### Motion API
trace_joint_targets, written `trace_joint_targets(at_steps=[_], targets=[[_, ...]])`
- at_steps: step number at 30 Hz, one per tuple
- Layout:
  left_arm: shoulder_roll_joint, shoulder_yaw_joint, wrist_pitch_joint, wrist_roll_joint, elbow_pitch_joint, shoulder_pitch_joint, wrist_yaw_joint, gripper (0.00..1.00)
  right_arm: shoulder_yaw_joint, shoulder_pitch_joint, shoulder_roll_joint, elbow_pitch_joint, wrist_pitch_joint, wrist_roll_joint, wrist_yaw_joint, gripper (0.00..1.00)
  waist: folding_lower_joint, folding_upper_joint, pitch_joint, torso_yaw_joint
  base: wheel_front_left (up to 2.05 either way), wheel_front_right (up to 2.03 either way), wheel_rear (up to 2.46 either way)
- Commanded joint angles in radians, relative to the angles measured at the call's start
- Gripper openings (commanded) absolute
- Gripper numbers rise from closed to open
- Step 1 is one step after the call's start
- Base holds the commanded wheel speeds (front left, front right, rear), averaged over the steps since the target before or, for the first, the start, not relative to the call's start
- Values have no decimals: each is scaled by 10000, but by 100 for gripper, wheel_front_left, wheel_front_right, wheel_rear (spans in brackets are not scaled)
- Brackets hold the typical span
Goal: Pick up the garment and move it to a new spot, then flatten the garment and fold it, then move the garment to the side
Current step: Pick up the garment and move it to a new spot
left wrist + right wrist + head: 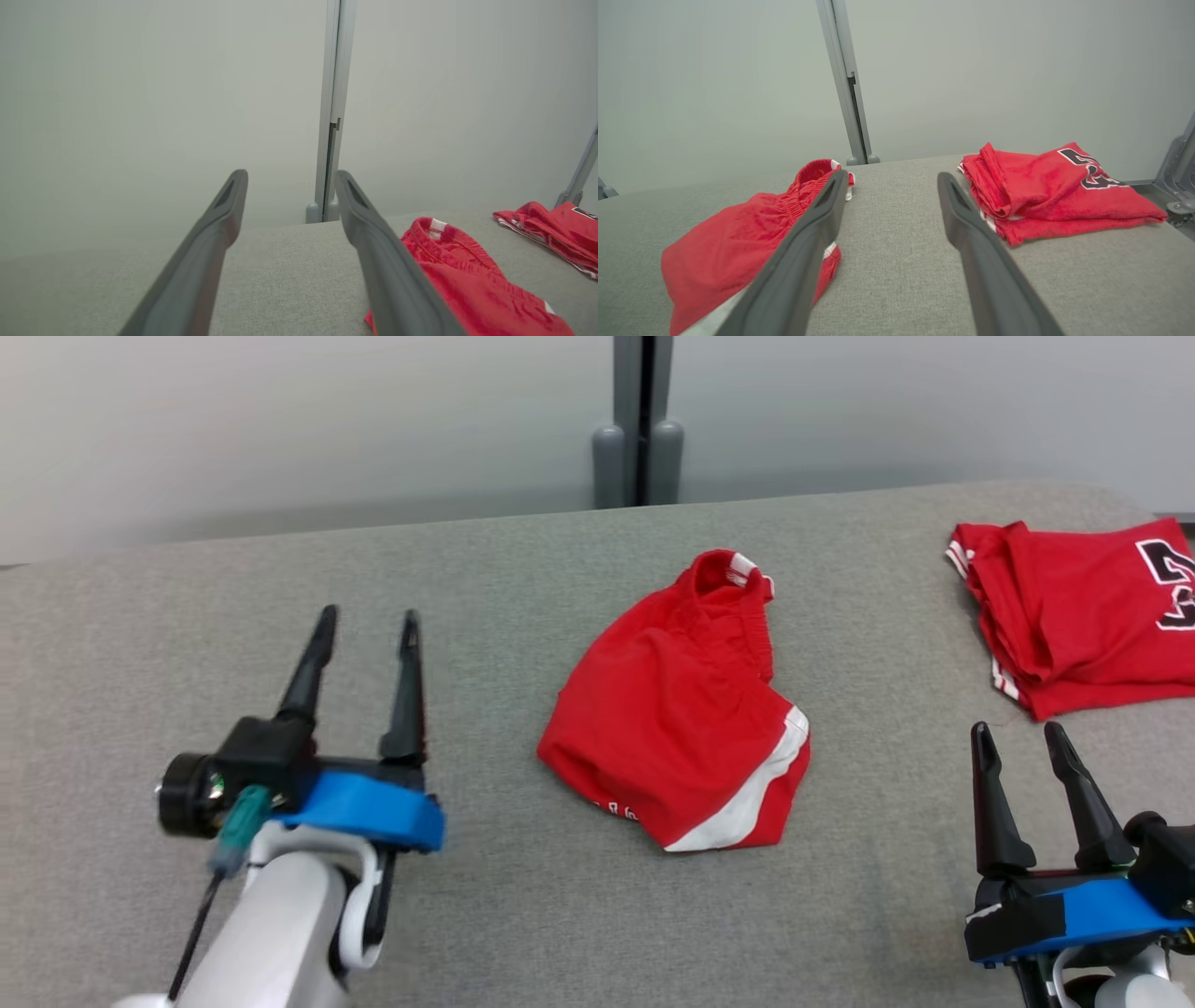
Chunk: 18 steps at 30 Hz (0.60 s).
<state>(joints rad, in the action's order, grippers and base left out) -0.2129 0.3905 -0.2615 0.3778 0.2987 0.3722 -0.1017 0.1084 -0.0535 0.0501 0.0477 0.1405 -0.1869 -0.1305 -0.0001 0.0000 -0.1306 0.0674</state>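
A grey woven-fabric worktop (523, 915) spans the scene. At its far right lies a folded red jersey with black-and-white lettering (1074, 616). The task's garment, a pair of red shorts with white side stripes and an elastic waistband (681, 728), lies crumpled near the middle, waistband toward the far edge, well apart from the jersey. The left claw (369, 621) hovers left of the shorts, fingers apart and empty. The right claw (1018, 730) sits at lower right, near the jersey, fingers likewise apart, holding nothing.
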Motion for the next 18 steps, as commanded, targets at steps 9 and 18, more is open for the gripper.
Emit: trace_joint_targets(at_steps=[9, 18], targets=[[-167, -1242, -47, -178, -1058, -1688, -381, 100, 68, 321, 5, -145, -159, 35, -7, 100, 1, 0, 250, -497, 0, 0, 0], [-105, -2158, -47, -385, -1614, -2772, -61, 100, 24, 558, 5, -155, -248, -11, -7, 100, 1, 0, 461, -704, 0, 0, 0]])
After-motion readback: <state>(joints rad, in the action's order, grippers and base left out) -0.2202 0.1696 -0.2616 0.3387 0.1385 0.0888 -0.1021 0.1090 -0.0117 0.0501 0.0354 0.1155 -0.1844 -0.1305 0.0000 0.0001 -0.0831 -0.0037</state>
